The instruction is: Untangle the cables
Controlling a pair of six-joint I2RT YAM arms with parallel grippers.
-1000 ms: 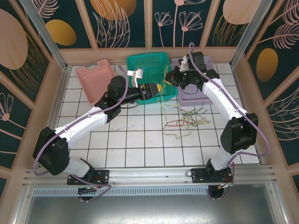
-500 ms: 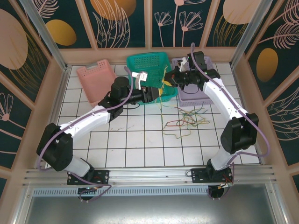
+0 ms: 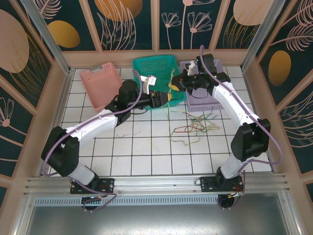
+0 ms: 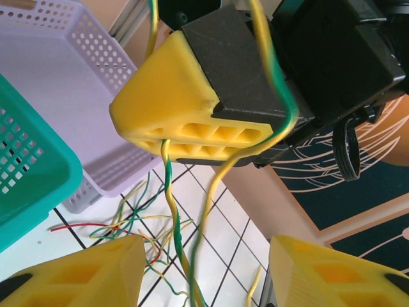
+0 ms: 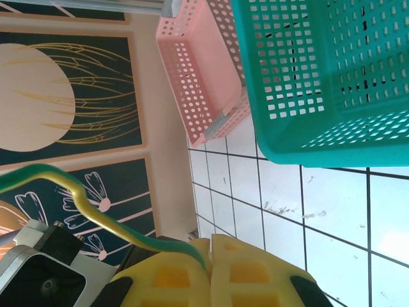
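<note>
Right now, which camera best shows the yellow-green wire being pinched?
Left wrist: the yellow-green wire dangles close-up from the right gripper. Right wrist shows a short stretch entering shut fingers; top view, a faint thread.

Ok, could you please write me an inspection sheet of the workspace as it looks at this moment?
Surface: white tiled table, nothing spilled.
Job's things: one yellow-green cable lifted; loose cables lie tangled on the tiles.
Clutter: pink basket, teal basket and lilac basket at the far edge.
Grippers: right gripper shut on the yellow-green cable; left gripper open, its fingers either side of the hanging cable.
Cables: lilac arm cables run along both arms.
Surroundings: patterned wall panels in wooden frames.
</note>
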